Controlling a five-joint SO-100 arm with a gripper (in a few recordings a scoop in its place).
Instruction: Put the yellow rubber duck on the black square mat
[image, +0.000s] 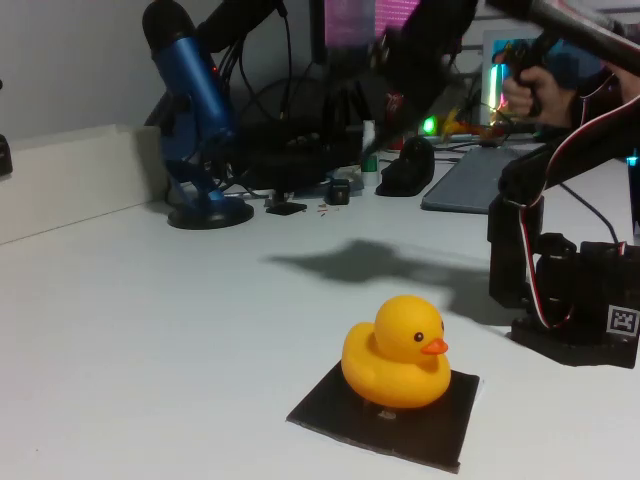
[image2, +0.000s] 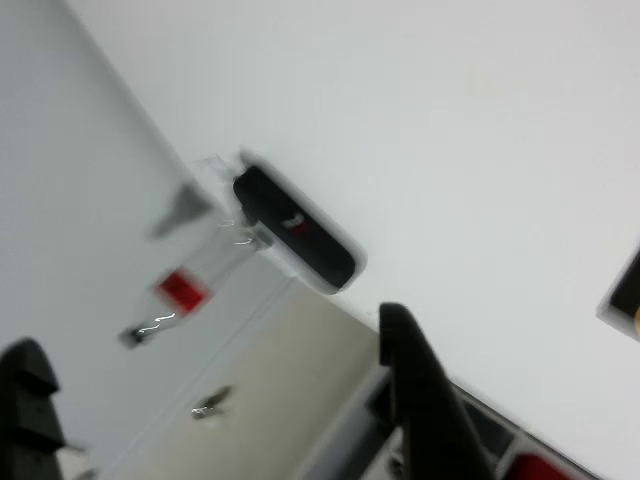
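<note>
Your pincer (image2: 210, 390) sat at the bottom of the wrist view with its two dark fingers spread wide apart and nothing between them: one finger (image2: 425, 400) rose from the lower middle of the frame, and the tip of the other showed at the lower left corner. Beyond them you had a slanted, blurred look at the white bench (image2: 450, 120), which filled the upper right. A black oblong object (image2: 295, 240) lay at its edge near the middle of the frame, and a small red patch (image2: 182, 290) was to its lower left, too smeared to name. At the right edge a dark corner of the black square mat (image2: 628, 290) poked into the frame.

In the fixed view, you could see the yellow rubber duck (image: 397, 352) standing upright on the black square mat (image: 440, 425) in the lower middle of the frame, its orange beak pointing right. The duck sat toward the mat's back part, and the bare black surface showed to its right and in front. The robot's black base (image: 575, 290) stood on the bench (image: 150, 340) at the right edge, well apart from the duck, with red and white wires looping up to the arm that ran out of the upper right corner. A blue microphone on a round stand (image: 195, 120) stood in the upper left, and dark cables and gear cluttered the back of the bench.
</note>
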